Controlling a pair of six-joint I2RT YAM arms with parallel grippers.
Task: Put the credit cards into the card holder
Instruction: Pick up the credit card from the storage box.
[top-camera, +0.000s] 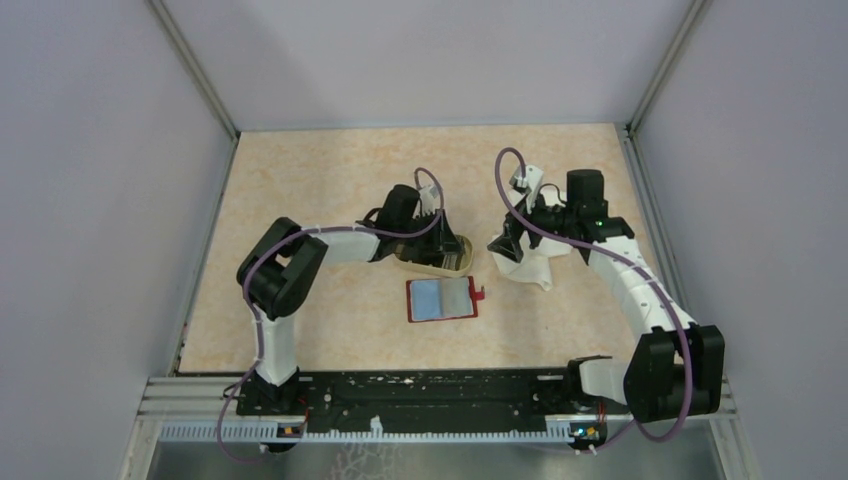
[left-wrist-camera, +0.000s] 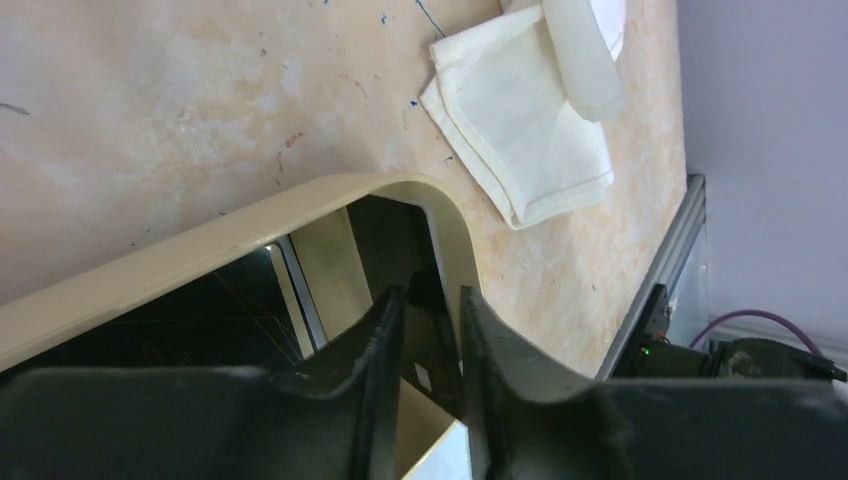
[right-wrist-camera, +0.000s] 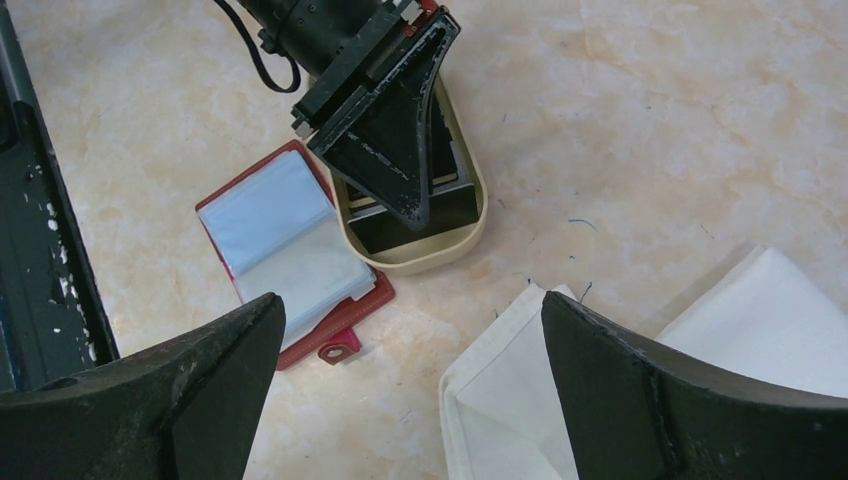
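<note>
The red card holder (top-camera: 442, 298) lies open on the table with its pale blue sleeves (right-wrist-camera: 280, 240) facing up. Just behind it sits the tan oval tray (top-camera: 440, 262) holding black credit cards (right-wrist-camera: 375, 235). My left gripper (top-camera: 440, 235) reaches down into the tray. Its fingers stand narrowly apart on either side of one black card (left-wrist-camera: 440, 350), and a gap shows beside the card. My right gripper (right-wrist-camera: 410, 305) hovers wide open above bare table between the holder and the cloth, holding nothing.
A folded white cloth (top-camera: 530, 265) lies to the right of the tray, under my right gripper, and shows again as the cloth (left-wrist-camera: 520, 130) in the left wrist view. The tray's raised rim (left-wrist-camera: 200, 255) surrounds my left fingers. The black rail runs along the near table edge.
</note>
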